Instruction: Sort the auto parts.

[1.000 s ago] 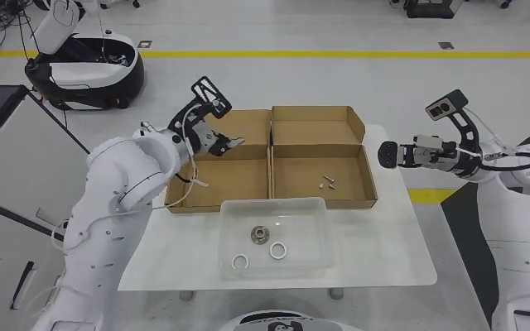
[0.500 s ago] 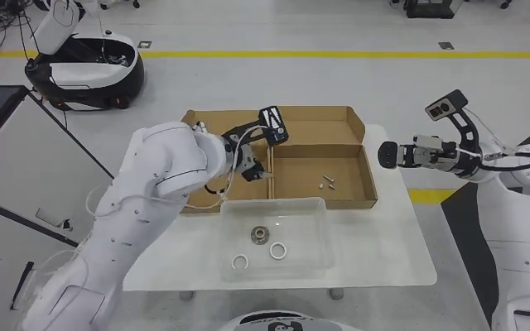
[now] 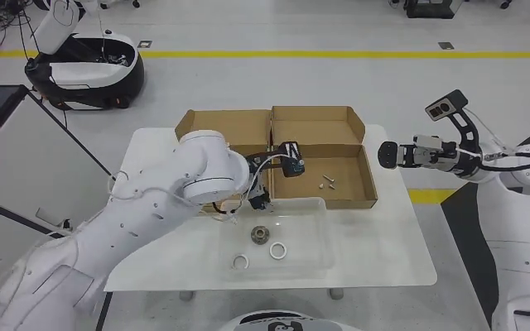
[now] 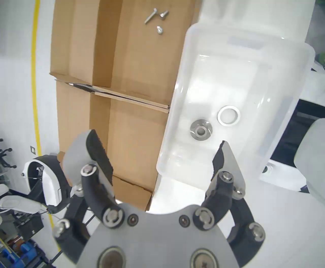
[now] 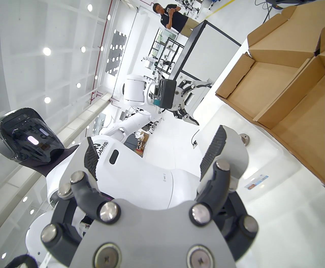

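A clear plastic bin (image 3: 306, 248) stands at the table's near middle. It holds a metal flange (image 3: 260, 235) (image 4: 201, 129) and two white rings (image 3: 278, 250) (image 3: 240, 262); one ring (image 4: 228, 115) lies beside the flange. Several screws (image 3: 329, 180) (image 4: 157, 17) lie in the right cardboard box (image 3: 319, 132). My left gripper (image 3: 256, 200) (image 4: 160, 157) hangs open and holds nothing, above the bin's far left edge by the box seam. My right gripper (image 3: 387, 155) (image 5: 152, 152) is open and holds nothing, off the table's right side at box level.
The left cardboard box (image 3: 224, 128) (image 4: 132, 132) lies largely under my left arm. The white table (image 3: 381, 240) has bare room right of the bin. A black-framed board (image 3: 33, 157) stands to the left of the table.
My left arm has swung right and nearer, from above the left box's far side to the bin's far left edge, gripper still open. The right arm has not moved.
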Controlling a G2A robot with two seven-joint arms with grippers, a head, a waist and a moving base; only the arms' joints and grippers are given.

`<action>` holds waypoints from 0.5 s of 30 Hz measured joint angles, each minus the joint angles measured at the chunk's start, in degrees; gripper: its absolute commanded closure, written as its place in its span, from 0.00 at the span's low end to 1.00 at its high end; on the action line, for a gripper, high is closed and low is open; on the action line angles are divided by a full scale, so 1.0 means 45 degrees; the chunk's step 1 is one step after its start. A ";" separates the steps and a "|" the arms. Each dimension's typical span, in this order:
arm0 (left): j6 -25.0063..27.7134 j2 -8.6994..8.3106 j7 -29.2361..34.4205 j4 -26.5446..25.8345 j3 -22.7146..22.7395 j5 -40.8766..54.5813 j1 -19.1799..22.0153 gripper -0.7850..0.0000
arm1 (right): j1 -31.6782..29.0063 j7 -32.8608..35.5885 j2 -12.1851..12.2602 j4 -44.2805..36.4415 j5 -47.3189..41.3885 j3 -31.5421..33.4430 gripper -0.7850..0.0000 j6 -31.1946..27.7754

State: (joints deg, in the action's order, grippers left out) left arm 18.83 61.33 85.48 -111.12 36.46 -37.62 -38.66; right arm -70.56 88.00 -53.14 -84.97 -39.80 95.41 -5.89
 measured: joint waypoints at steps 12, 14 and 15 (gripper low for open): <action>-0.0096 -0.0494 0.0090 0.0888 -0.2760 0.1809 0.1664 0.00 | 0.0000 0.0000 0.0000 0.0000 0.0000 0.0000 0.00 0.0000; -0.0186 -0.0481 0.0183 0.0909 -0.3075 0.2063 0.1786 0.00 | 0.0000 0.0000 0.0000 0.0000 0.0000 0.0000 0.00 0.0000; -0.0253 -0.0474 0.0251 0.0906 -0.3202 0.2181 0.1834 0.00 | 0.0000 0.0000 0.0000 0.0000 0.0000 0.0000 0.00 0.0000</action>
State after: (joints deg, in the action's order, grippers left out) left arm 17.69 59.20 86.61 -107.04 22.05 -27.81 -30.40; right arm -70.56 88.00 -53.14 -84.97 -39.80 95.41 -5.89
